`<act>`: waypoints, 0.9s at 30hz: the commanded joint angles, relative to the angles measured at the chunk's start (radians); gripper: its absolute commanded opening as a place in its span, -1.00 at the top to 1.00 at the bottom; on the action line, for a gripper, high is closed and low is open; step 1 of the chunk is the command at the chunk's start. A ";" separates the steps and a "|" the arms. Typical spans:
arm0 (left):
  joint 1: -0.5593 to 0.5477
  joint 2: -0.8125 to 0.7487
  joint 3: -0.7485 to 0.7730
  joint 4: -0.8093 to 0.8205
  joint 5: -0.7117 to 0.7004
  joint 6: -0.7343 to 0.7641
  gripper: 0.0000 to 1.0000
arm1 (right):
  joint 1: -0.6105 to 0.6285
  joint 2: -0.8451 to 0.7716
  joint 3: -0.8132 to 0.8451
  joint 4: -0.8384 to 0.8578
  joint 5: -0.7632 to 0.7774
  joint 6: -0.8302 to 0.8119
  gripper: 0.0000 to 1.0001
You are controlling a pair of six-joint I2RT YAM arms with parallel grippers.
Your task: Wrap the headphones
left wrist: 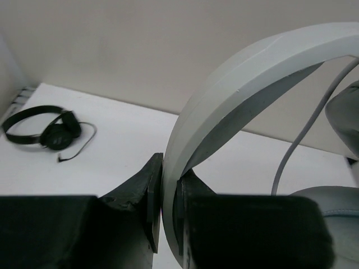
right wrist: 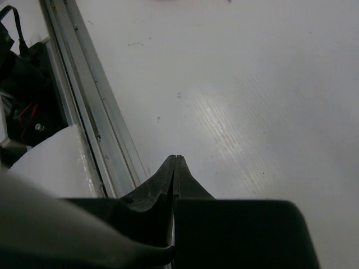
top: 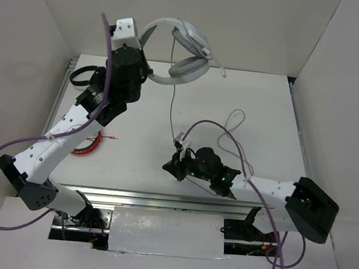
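Left wrist view: headphones (left wrist: 241, 84) run off the right edge. Top view: black headphones (top: 71, 77) and red wire bundle (top: 95, 142) partly hidden behind left arm (top: 72, 120).

Table (top: 265, 118): black headphones (left wrist: 42, 129) (far left), red wires (top: 92, 143)

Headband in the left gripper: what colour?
Light grey-white headband, clearest in the left wrist view.

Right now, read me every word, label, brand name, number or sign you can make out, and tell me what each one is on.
None: no word, label, brand, number or sign can be read in any view.
The headphones: plain light grey, no marking shows.
The black headphones: too small and blurred to tell whether they carry a mark.
The metal rail: no print visible.
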 commanded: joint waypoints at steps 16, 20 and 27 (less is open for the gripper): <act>0.103 0.133 -0.286 0.043 -0.153 -0.170 1.00 | 0.145 -0.262 0.427 -0.557 1.090 -0.262 1.00; 0.117 0.165 -0.357 0.060 -0.051 -0.113 1.00 | 0.108 -0.311 0.481 -0.514 0.965 -0.387 1.00; 0.112 0.089 -0.565 0.235 0.317 0.093 1.00 | -0.037 -0.237 0.541 -0.403 0.776 -0.594 1.00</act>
